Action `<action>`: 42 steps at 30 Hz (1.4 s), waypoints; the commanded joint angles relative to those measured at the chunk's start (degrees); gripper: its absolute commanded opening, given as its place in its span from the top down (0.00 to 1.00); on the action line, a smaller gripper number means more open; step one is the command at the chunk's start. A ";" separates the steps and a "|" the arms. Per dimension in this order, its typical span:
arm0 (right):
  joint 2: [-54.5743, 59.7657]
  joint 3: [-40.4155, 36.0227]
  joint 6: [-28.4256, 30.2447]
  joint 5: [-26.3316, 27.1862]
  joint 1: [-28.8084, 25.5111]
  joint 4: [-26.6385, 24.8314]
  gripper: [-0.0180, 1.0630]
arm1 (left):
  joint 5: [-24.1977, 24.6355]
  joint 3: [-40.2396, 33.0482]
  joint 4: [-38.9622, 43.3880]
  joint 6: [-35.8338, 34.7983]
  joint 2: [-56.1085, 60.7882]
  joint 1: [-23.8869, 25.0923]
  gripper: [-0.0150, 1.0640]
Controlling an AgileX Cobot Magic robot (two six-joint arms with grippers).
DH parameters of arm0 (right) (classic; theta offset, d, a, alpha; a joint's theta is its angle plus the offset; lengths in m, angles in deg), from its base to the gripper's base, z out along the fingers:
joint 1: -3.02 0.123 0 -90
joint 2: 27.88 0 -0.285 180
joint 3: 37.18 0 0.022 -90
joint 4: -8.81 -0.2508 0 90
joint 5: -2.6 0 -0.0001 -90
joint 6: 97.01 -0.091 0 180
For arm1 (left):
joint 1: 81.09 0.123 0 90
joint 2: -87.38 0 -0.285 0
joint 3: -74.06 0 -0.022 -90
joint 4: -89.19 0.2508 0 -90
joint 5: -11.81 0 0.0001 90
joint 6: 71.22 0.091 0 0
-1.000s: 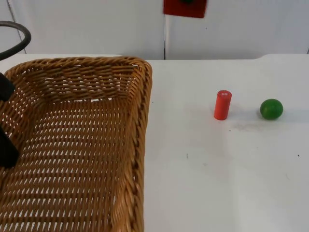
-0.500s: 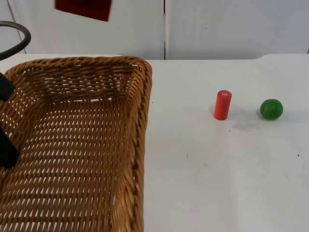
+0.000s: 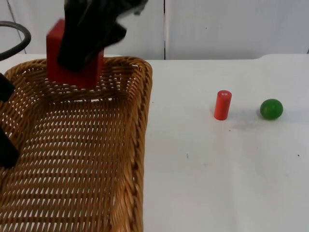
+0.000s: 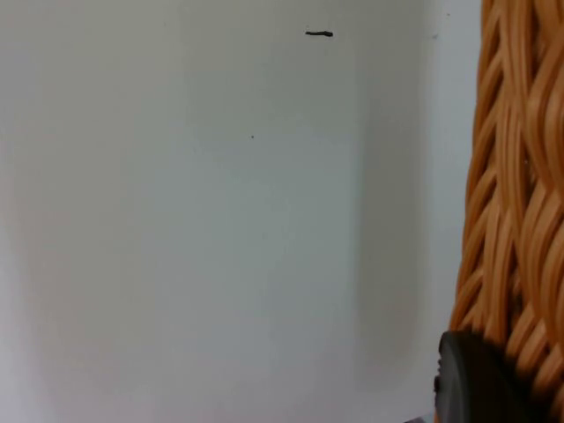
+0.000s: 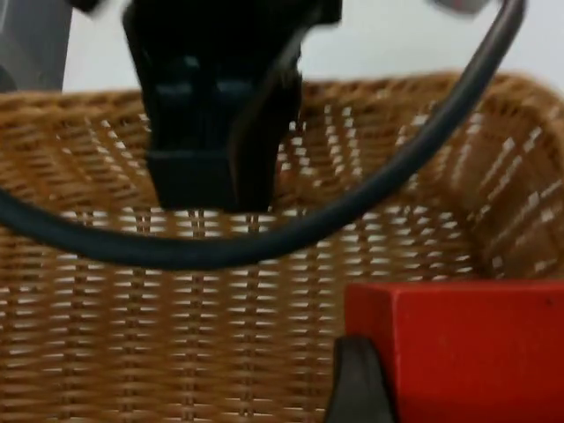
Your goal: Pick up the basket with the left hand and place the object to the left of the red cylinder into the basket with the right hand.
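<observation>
Holds the basket (image 3: 140, 121) by its left rim in the left gripper (image 3: 4, 118), fingers clamped on the wicker, likely to keep the open mouth raised and level for the drop. Leaves the red cylinder (image 3: 222, 105) upright farther back on the table (image 3: 217, 183), well right of the basket, with a green ball (image 3: 271, 108) near its right side; neither needs touching. Carries the red block (image 3: 60, 72), taken as the task's object, pinched tight in the right gripper (image 3: 87, 43) above the basket's far-left part, inside the rim line and apart from the weave below. Calls next, by this judgement, for lowering a little and letting go, so as not to bounce the block out.
</observation>
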 commanded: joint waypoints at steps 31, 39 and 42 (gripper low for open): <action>3.42 0.23 -2.97 -2.54 0.47 -0.42 0.01 | -0.50 0.24 -1.59 1.33 0.49 0.25 0.99; -9.88 0.23 -7.60 -4.66 -0.67 -0.10 0.01 | -0.50 0.24 -1.51 1.78 0.49 0.25 0.99; -14.23 0.23 -10.99 -5.07 -1.92 -0.86 0.01 | -0.50 0.24 -1.51 2.22 0.49 0.25 0.99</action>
